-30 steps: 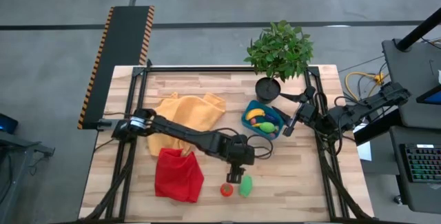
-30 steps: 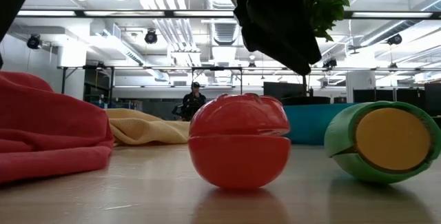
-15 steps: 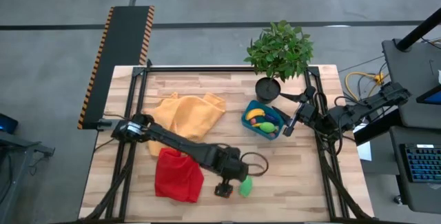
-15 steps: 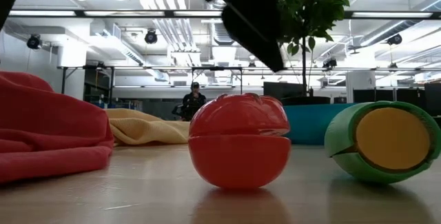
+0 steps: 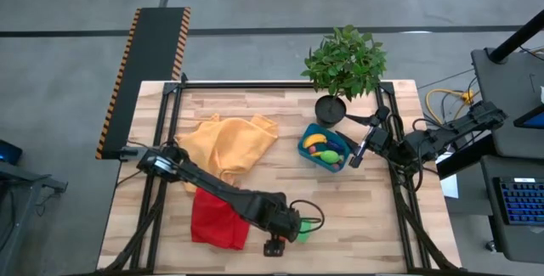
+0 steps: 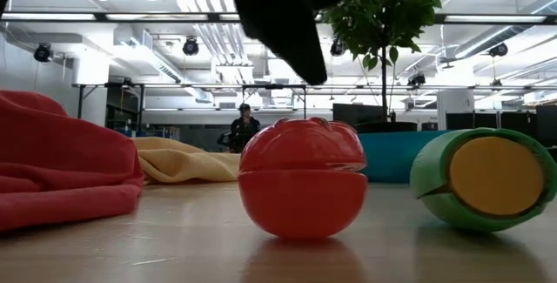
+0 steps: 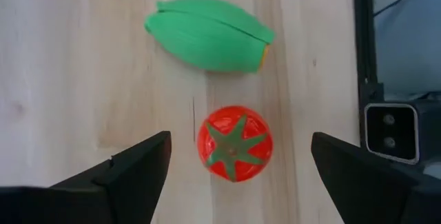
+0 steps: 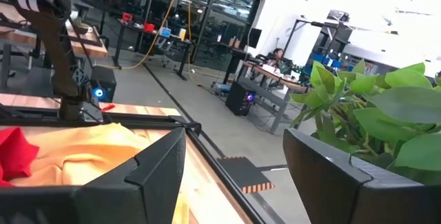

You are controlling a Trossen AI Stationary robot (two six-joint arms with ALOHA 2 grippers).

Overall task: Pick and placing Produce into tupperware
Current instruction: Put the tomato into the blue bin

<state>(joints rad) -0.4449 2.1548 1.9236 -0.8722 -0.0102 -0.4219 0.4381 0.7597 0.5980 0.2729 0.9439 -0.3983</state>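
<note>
The red tomato [image 7: 234, 145] stands on the wood near the table's near edge, with a green piece [image 7: 209, 34] lying beside it. In the low view the tomato [image 6: 302, 178] and the green piece [image 6: 483, 178] rest on the table top. My left gripper [image 7: 238, 176] hovers open above the tomato, one finger on either side, touching nothing. In the high view the left gripper [image 5: 274, 242] hides the tomato. The teal tupperware [image 5: 303, 151] holds a yellow banana and a green piece. My right gripper [image 5: 357, 154] waits open beside the tupperware.
A red cloth [image 5: 217, 216] lies left of the left gripper and a yellow cloth [image 5: 231, 144] behind it. The potted plant [image 5: 343, 64] stands at the far edge behind the tupperware. A camera block [image 7: 390, 131] sits at the near edge by the tomato.
My left gripper has moved toward the table's near edge and slightly left, from beside the green piece to above the tomato, which it now covers in the high view. The tomato and green piece have stayed in place.
</note>
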